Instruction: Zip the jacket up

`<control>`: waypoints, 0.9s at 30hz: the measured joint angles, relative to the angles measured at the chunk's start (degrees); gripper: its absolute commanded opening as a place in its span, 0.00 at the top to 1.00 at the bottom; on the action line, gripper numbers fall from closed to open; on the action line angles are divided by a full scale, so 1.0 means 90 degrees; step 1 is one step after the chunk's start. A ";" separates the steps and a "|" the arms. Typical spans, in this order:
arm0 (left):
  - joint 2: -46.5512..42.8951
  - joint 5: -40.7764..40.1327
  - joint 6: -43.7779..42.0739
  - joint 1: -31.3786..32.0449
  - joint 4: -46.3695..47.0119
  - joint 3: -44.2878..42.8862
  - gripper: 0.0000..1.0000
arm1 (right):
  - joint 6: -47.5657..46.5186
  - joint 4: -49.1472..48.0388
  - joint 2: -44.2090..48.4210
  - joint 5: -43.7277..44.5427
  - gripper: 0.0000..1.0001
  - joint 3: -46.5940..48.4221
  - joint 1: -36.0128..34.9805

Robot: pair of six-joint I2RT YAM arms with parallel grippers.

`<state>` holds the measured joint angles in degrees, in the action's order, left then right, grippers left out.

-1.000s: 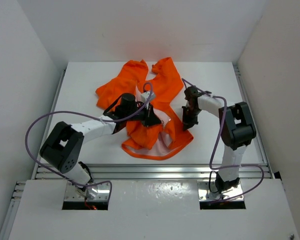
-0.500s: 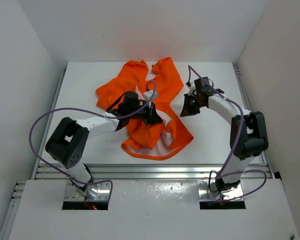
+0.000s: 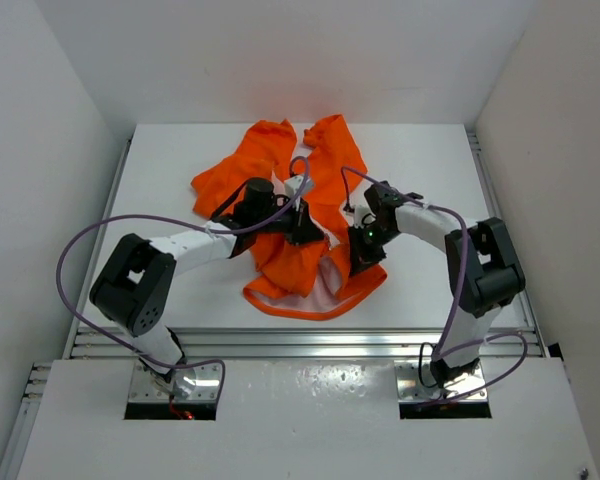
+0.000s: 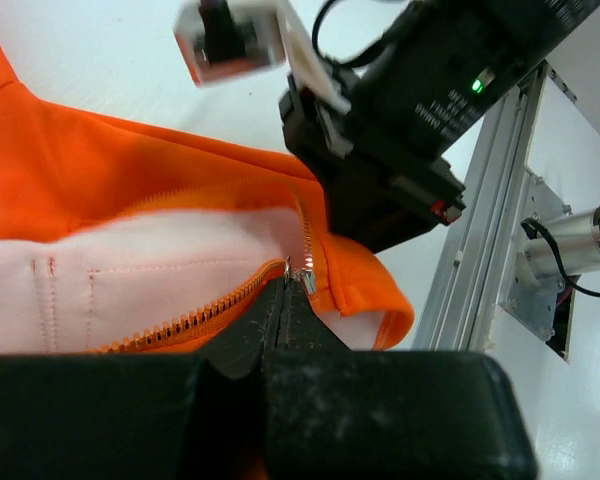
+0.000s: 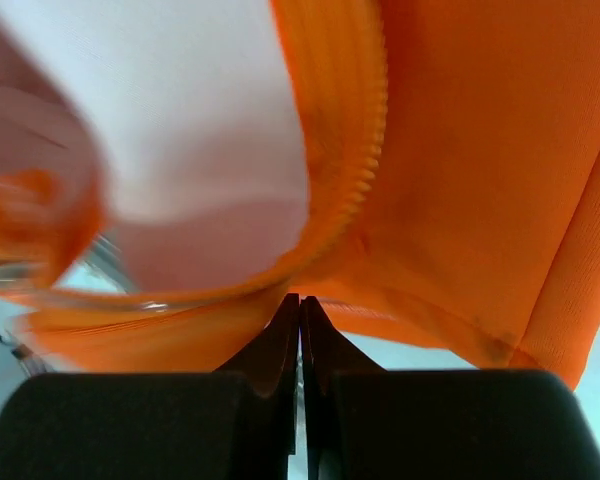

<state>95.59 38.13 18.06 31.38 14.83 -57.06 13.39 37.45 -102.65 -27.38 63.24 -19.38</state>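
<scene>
The orange jacket (image 3: 325, 170) lies crumpled mid-table, its pale pink lining (image 3: 315, 290) showing near the front hem. My left gripper (image 3: 306, 232) is over the jacket's middle. In the left wrist view it (image 4: 285, 292) is shut, its tips pinching the small metal zipper slider (image 4: 300, 268) at the end of a row of zipper teeth (image 4: 195, 318). My right gripper (image 3: 363, 255) is at the jacket's right front edge. In the right wrist view it (image 5: 300, 302) is shut, with its tips against the orange hem (image 5: 420, 320) below more zipper teeth (image 5: 372, 150). No fabric shows between its fingers.
White walls box in the table on three sides. A metal rail (image 3: 300, 340) runs along the near edge. The right arm's black wrist (image 4: 400, 120) is close beyond the zipper in the left wrist view. Purple cables (image 3: 90, 240) loop off both arms.
My right gripper pulled up and away from the jacket, then came back down to its right front edge. My left gripper has stayed on the jacket's middle.
</scene>
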 measured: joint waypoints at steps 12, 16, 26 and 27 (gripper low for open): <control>0.0000 0.0000 -0.0002 -0.0070 -0.0012 0.0000 1.00 | -0.0333 0.0826 -0.0743 0.1103 1.00 0.0000 -0.0095; 0.0000 0.0000 -0.0002 -0.0114 -0.0012 0.0000 1.00 | -0.0318 0.1367 -0.1151 0.1719 1.00 0.0510 -0.0257; 0.0000 0.0000 0.0000 -0.0202 0.0032 0.0000 1.00 | 0.0141 0.1095 -0.1003 0.3332 1.00 0.0605 -0.0508; 0.0000 0.0000 0.0000 -0.0204 0.0034 0.0002 1.00 | 0.0187 0.1010 -0.0976 0.3424 1.00 0.0595 -0.0483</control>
<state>95.59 38.13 18.06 29.54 15.14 -57.04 15.07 46.54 -111.44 3.44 68.60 -23.73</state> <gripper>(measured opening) 0.008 0.002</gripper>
